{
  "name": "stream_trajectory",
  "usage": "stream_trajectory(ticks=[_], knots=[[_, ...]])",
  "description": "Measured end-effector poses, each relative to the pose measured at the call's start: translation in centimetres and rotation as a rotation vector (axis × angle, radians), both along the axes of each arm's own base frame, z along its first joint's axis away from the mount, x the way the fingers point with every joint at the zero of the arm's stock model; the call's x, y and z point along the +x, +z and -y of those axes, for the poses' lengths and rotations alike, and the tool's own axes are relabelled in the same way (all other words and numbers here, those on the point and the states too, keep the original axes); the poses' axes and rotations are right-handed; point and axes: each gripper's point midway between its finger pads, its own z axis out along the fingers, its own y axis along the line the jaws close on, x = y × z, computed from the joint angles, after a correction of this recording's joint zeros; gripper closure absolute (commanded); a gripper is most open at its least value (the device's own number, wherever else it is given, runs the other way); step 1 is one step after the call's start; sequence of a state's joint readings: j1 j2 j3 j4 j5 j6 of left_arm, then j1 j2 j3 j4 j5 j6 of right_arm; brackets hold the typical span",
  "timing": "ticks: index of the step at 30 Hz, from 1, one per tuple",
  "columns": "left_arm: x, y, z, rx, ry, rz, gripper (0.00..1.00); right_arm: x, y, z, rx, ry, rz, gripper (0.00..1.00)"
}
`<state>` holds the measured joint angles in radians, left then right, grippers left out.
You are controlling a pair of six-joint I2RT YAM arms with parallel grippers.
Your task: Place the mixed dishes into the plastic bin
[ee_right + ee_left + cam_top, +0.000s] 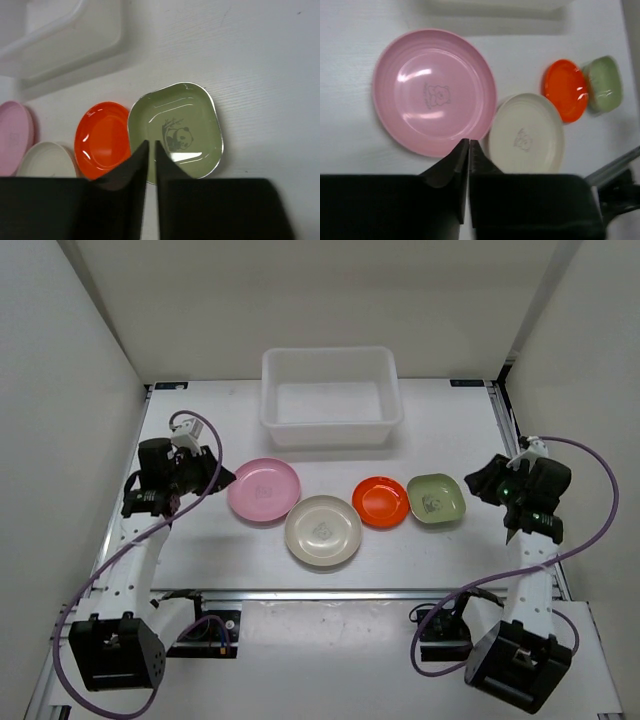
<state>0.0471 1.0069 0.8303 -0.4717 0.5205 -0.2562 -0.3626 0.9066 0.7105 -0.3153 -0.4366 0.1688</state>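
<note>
White panels wall in a white bench [200, 430]. At its twelve o'clock edge sits the rectangular translucent white plastic bin [330, 432], with nothing in it that we can see.

None of the mixed dishes is in the bin yet. All four lie flat and face up in a loose row across the middle of the bench, on the six o'clock side of the bin. From nine o'clock to three o'clock they run:

- the round pink plate [264, 490]
- the round cream plate [322, 531], set a little toward six o'clock
- the smaller round orange-red plate [380, 501]
- the rounded-square pale green dish [436, 498]

The pink and cream rims meet or nearly meet, and so do the orange-red and green ones. We cannot tell whether either pair overlaps.

Spread out like this, each end dish shows a free outer rim, and we judge that is why the arms flank the row. The left gripper [468, 142] hangs at the pink plate's nine o'clock, aimed at its near rim. Its jaws stand barely apart, with a hairline slit between them, and clamp nothing. The right gripper [151, 143] hangs at the green dish's three o'clock. Its jaws are a shade wider, the panda print shows just to the right of their tips in the wrist view, and they also hold nothing.

We read this as the approach before a first pick, with each arm taking its nearer end dish. The rims are shallow and lie close to the bench, so the jaws would probably have to come in low and pinch an edge. Where rims touch, a lift could drag the neighbouring dish.
</note>
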Motion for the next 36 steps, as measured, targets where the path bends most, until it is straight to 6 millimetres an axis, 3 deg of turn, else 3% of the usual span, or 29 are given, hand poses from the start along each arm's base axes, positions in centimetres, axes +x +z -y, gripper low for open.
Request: stream_trajectory(ticks=[1, 2, 3, 4, 5, 6, 7, 8, 9, 10, 11, 12, 16, 18, 24, 28, 30, 31, 33, 36], knots=[[0.0, -0.1, 0.0, 0.004, -0.002, -0.002, 0.99, -0.1, 0.1, -0.2, 0.019, -0.001, 0.021, 1.00], [0.2, -0.3, -0.3, 0.011, 0.008, -0.005, 0.92, -0.1, 0.2, -0.3, 0.036, -0.004, 0.029, 1.00], [0.4, -0.5, -0.8, 0.015, 0.026, -0.010, 0.61, -0.1, 0.2, -0.3, 0.043, -0.006, 0.031, 1.00], [0.6, -0.8, -1.5, 0.023, 0.050, -0.019, 0.37, 0.0, 0.0, -0.1, 0.042, -0.010, 0.025, 0.93], [0.8, -1.2, -2.2, 0.030, 0.077, -0.031, 0.33, 0.1, -0.4, 0.2, 0.037, -0.022, 0.007, 0.72], [1.0, -1.7, -2.7, 0.030, 0.103, -0.052, 0.25, 0.1, -0.8, 0.3, 0.041, -0.033, -0.016, 0.61], [1.2, -2.4, -3.4, 0.037, 0.131, -0.078, 0.21, 0.1, -1.2, 0.6, 0.041, -0.040, -0.039, 0.61], [1.3, -3.2, -3.9, 0.047, 0.156, -0.112, 0.23, 0.1, -1.5, 0.8, 0.034, -0.044, -0.054, 0.65], [1.4, -4.4, -4.3, 0.060, 0.177, -0.159, 0.33, 0.1, -1.8, 0.9, 0.032, -0.044, -0.066, 0.65], [1.4, -5.8, -4.5, 0.072, 0.188, -0.210, 0.54, 0.1, -2.0, 0.9, 0.032, -0.044, -0.074, 0.62], [1.3, -7.3, -4.7, 0.081, 0.194, -0.271, 0.64, 0.1, -2.2, 0.9, 0.034, -0.044, -0.085, 0.60], [1.1, -8.7, -4.8, 0.090, 0.194, -0.331, 0.65, 0.0, -2.3, 0.8, 0.034, -0.039, -0.091, 0.60], [-0.2, -13.1, -5.0, 0.119, 0.197, -0.514, 0.46, -0.1, -2.5, 0.8, 0.015, -0.044, -0.098, 0.60], [-0.5, -13.8, -5.0, 0.143, 0.207, -0.543, 0.40, -0.2, -2.2, 0.9, 0.004, -0.052, -0.090, 0.58], [0.1, -14.4, -4.3, 0.170, 0.218, -0.540, 0.35, -0.2, -1.9, 0.8, -0.011, -0.054, -0.078, 0.57], [0.4, -16.4, -4.0, 0.225, 0.234, -0.582, 0.32, -0.2, -1.9, 0.8, -0.012, -0.053, -0.078, 0.57], [0.5, -17.5, -3.6, 0.243, 0.236, -0.606, 0.56, -0.2, -1.9, 0.8, -0.012, -0.053, -0.077, 0.57], [0.8, -17.6, -3.4, 0.246, 0.236, -0.604, 0.78, -0.2, -1.9, 0.8, -0.012, -0.053, -0.076, 0.57], [1.9, -17.5, -3.0, 0.228, 0.255, -0.576, 1.00, -0.2, -1.7, 0.7, -0.014, -0.052, -0.072, 0.57], [3.4, -16.7, -2.5, 0.185, 0.264, -0.516, 1.00, -0.2, -1.6, 0.6, -0.016, -0.049, -0.065, 0.57]])
